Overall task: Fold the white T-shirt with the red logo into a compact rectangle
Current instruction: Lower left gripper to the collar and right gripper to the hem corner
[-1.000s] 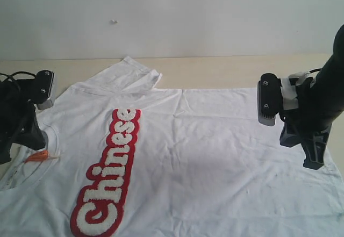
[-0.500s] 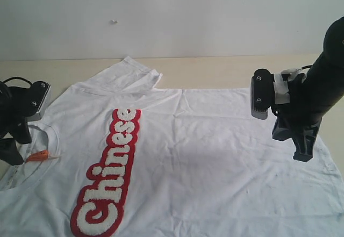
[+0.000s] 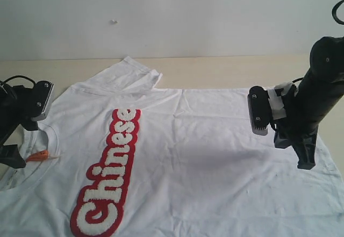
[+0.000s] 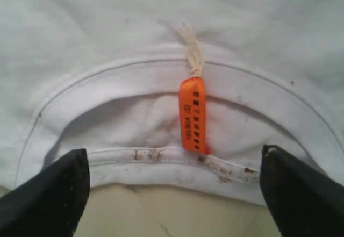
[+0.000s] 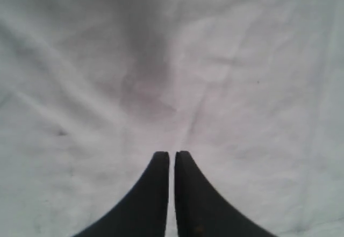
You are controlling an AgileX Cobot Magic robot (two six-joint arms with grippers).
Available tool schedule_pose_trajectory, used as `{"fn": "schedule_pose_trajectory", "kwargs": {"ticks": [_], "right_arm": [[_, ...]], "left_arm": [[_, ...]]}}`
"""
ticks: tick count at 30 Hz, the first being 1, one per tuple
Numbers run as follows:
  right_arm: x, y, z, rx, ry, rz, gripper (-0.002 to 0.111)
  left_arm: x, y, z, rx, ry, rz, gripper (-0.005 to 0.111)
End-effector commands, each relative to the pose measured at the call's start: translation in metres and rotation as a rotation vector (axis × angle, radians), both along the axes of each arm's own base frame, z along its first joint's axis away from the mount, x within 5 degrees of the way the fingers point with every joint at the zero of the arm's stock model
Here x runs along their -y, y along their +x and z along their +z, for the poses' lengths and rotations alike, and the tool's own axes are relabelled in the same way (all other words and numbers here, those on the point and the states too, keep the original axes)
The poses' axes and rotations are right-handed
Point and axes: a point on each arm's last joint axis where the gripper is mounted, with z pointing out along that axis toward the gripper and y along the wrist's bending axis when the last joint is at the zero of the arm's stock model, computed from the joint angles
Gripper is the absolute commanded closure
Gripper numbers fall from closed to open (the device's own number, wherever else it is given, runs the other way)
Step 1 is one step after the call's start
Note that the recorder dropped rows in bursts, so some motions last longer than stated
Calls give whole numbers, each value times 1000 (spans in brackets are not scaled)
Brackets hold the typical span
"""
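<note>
- Exterior view: the white T-shirt (image 3: 215,167) lies spread flat on the tan table (image 3: 226,70), chest up. The red logo (image 3: 110,178) runs along it toward the near edge, and one sleeve pokes out toward the far wall. By the look of it, no fold has been made yet.
- The step in hand, as I judge it, is getting a hold at both ends for the first fold. It would be best to take the rim of the collar (image 4: 161,73) squarely and stay off the orange neck tag (image 4: 192,113). A matching pinch at the other end would let the cloth lift evenly rather than skew.
- Left gripper (image 4: 172,153): spread wide and empty, with the collar and tag lying between its fingers. I can't tell whether the tips touch the cloth.
- Right gripper (image 5: 172,153): all but closed, with only a sliver between the fingers and nothing pinched. It hangs over plain white cloth at the end away from the collar.
</note>
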Motion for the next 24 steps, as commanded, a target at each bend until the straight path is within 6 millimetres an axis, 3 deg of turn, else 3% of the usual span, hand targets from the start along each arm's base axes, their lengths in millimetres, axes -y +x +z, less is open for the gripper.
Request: {"fn": "schedule_pose_trajectory", "kwargs": {"ticks": [1,5,10,14,20,24], "right_arm": [[5,0,0,-7,-62,4,79],[8,-2,0,-39,-87,-21,54],[10,-11,-2,-131,-124,35,42],[14,-9,0,-116,-172,95,44],[33,-10,0,-121,-145,37,68],[38,-11,1,-126,-98,35,67]], "left_arm": [[-1,2,1,6,-4,5,25],[-1,2,1,3,-4,4,25],[-1,2,1,1,-5,5,25],[-1,1,1,-4,-8,7,25],[2,1,1,-8,-40,32,25],[4,1,1,-4,-61,27,25]]}}
